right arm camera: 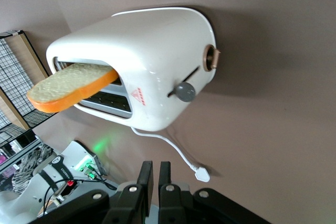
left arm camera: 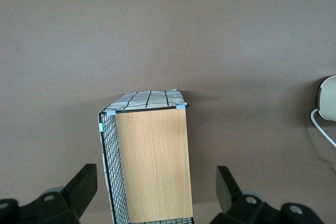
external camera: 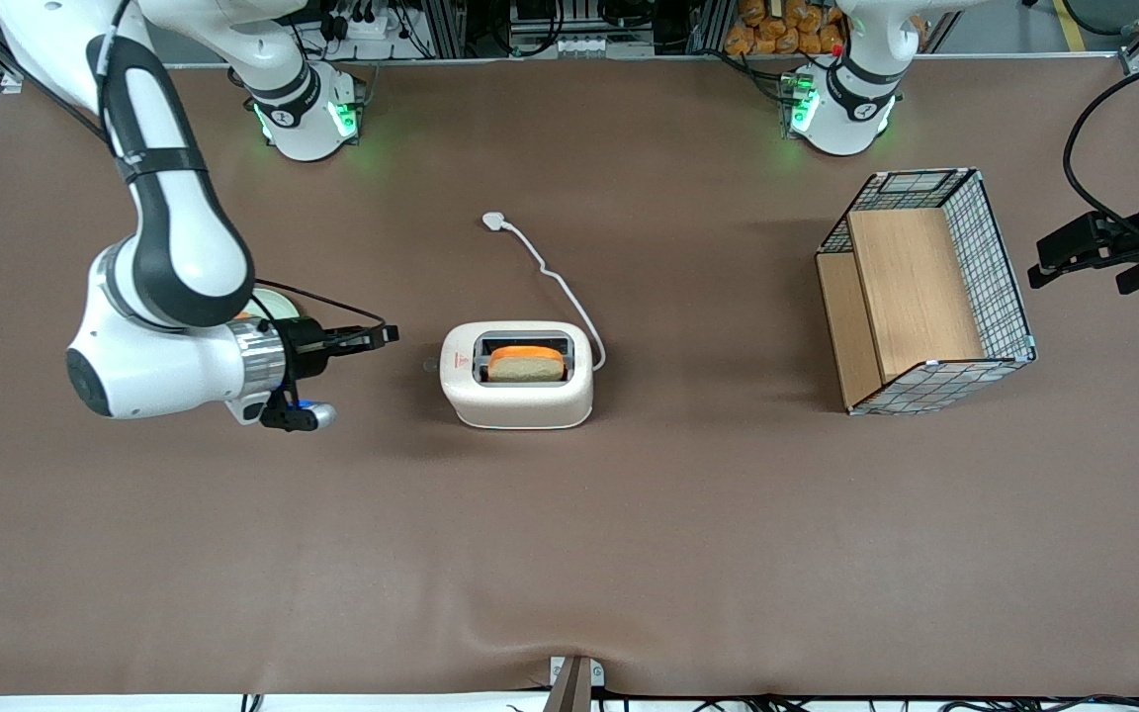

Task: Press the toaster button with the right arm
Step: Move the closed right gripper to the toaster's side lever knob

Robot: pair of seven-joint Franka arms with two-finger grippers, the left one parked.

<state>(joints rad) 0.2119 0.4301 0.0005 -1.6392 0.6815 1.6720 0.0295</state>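
**Almost there, but the button isn't pressed yet**

So we're sitting at the approach stage. Our right arm [external camera: 174,297] fills the left side of the front view, and its gripper [external camera: 390,334] points at the toaster [external camera: 516,374] with a clear gap of brown table [external camera: 569,554] between them; nothing is touching. From the wrist view the fingers [right arm camera: 146,181] look clenched together, barely a sliver between them, holding nothing, which we'd guess is the poking pose.

That toaster sits just left of centre in the front view, with a slice of bread [external camera: 526,364] poking up out of a slot. The toaster button [right arm camera: 185,92] is the little grey knob on the short end facing the gripper, still at the upper end of its slot as far as we can tell. A second, copper-ringed knob [right arm camera: 210,57] sits nearby on the same end.

What's left, we reckon: close the gap, line up on the grey knob, push it.
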